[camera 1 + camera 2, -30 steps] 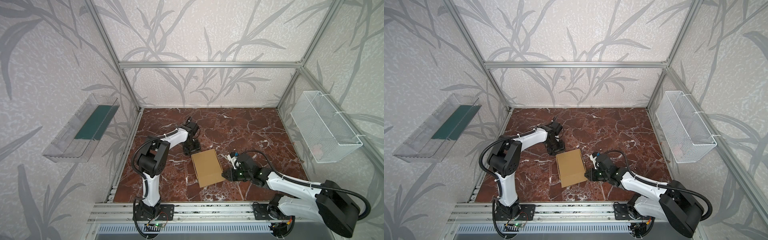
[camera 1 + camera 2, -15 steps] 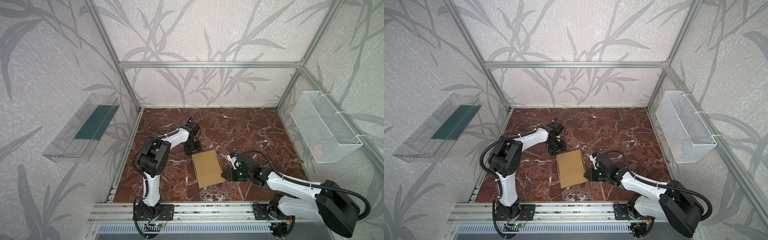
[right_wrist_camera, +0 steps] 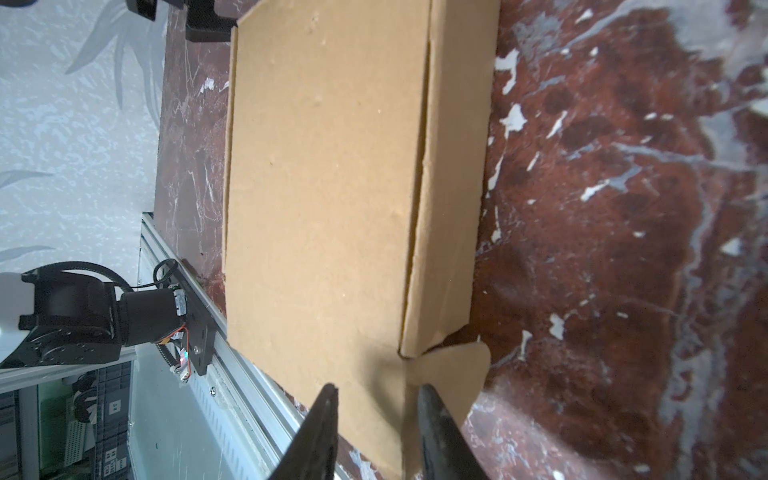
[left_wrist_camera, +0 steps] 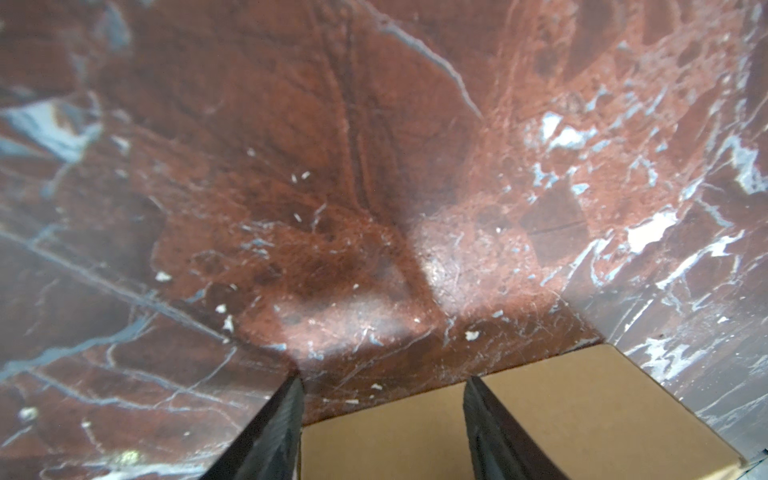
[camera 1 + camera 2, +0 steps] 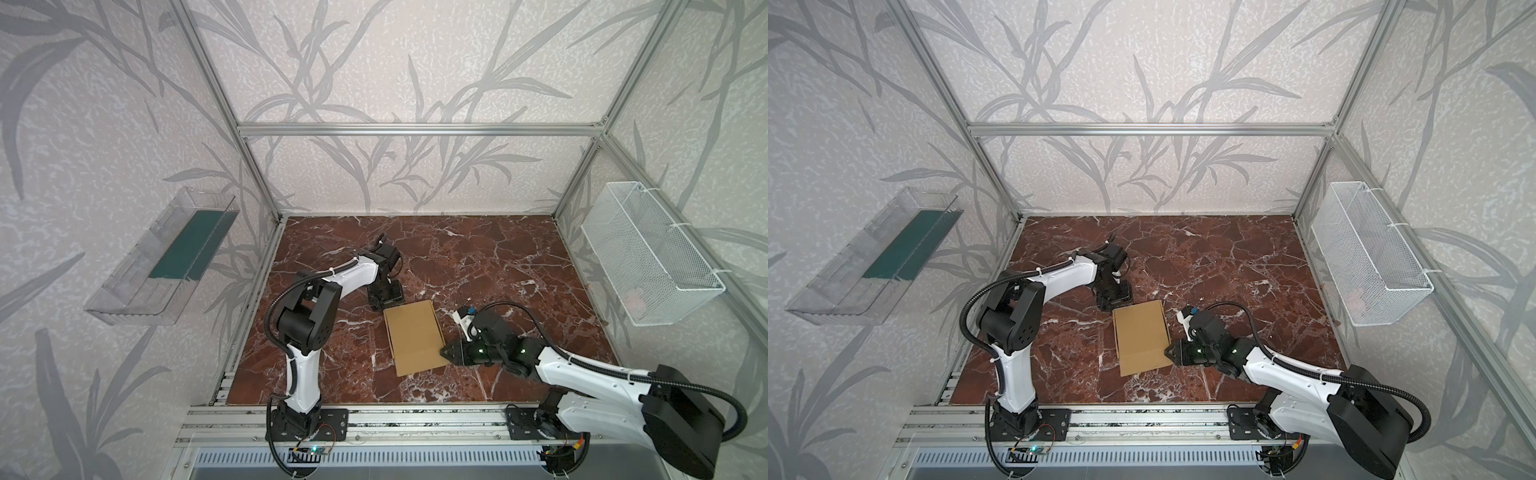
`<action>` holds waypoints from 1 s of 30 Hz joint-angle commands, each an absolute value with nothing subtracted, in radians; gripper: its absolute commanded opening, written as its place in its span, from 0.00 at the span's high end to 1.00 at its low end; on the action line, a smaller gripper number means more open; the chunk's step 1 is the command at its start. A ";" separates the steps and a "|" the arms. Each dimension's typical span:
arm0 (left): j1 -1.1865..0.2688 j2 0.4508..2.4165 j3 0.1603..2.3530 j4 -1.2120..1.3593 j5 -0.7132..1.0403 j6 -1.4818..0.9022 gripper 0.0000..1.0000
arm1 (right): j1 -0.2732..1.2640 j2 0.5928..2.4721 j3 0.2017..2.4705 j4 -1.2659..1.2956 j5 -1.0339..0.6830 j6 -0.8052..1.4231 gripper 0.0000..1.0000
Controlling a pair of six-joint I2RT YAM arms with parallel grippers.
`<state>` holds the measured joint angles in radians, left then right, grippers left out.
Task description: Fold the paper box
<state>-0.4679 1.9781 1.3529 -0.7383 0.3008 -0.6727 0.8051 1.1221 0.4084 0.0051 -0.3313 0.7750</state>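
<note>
On red marble (image 5: 478, 257), the paper box (image 5: 413, 336) is released by the right gripper (image 3: 376, 390), now narrowly parted (folding judged nearly done); left gripper (image 4: 382, 384) held wide.

Your left arm (image 5: 353, 276) and right arm (image 5: 590, 372) both wear smooth white shells between chunky black joints. A ribbed black cable (image 5: 269, 316) loops along each, fastened with white zip ties. Green lights (image 5: 480, 351) glow on the right wrist. The base plates (image 5: 332, 422) are flat and black, and the fingers (image 4: 274, 436) are black tapered wedges.
</note>
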 commanded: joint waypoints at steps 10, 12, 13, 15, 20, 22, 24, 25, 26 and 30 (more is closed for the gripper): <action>-0.481 2.032 1.303 -0.783 0.301 -0.676 0.36 | 0.849 1.144 0.409 -0.025 -0.274 0.768 0.62; -0.481 2.032 1.301 -0.778 0.305 -0.680 0.36 | 0.860 1.150 0.409 -0.018 -0.266 0.773 0.62; -0.481 2.033 1.299 -0.778 0.306 -0.681 0.36 | 0.864 1.153 0.408 -0.015 -0.263 0.775 0.62; -0.481 2.034 1.298 -0.776 0.306 -0.683 0.36 | 0.868 1.158 0.407 -0.006 -0.262 0.780 0.62; -0.483 2.033 1.292 -0.773 0.307 -0.684 0.36 | 0.870 1.164 0.402 0.017 -0.261 0.791 0.64; -0.485 2.033 1.293 -0.773 0.307 -0.684 0.36 | 0.870 1.167 0.406 0.017 -0.262 0.792 0.65; -0.484 2.034 1.292 -0.772 0.308 -0.685 0.36 | 0.870 1.167 0.408 0.018 -0.261 0.793 0.66; -0.483 2.033 1.290 -0.770 0.307 -0.686 0.36 | 0.869 1.169 0.407 0.021 -0.262 0.794 0.67; -0.485 2.033 1.289 -0.770 0.308 -0.686 0.36 | 0.870 1.170 0.407 0.025 -0.264 0.797 0.68; -0.487 2.036 1.290 -0.769 0.308 -0.687 0.36 | 0.870 1.184 0.404 0.042 -0.276 0.807 0.69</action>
<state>-0.4686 1.9755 1.3464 -0.7311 0.3000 -0.6807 0.8642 1.1709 0.4084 0.0143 -0.2714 0.7971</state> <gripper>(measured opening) 0.640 0.314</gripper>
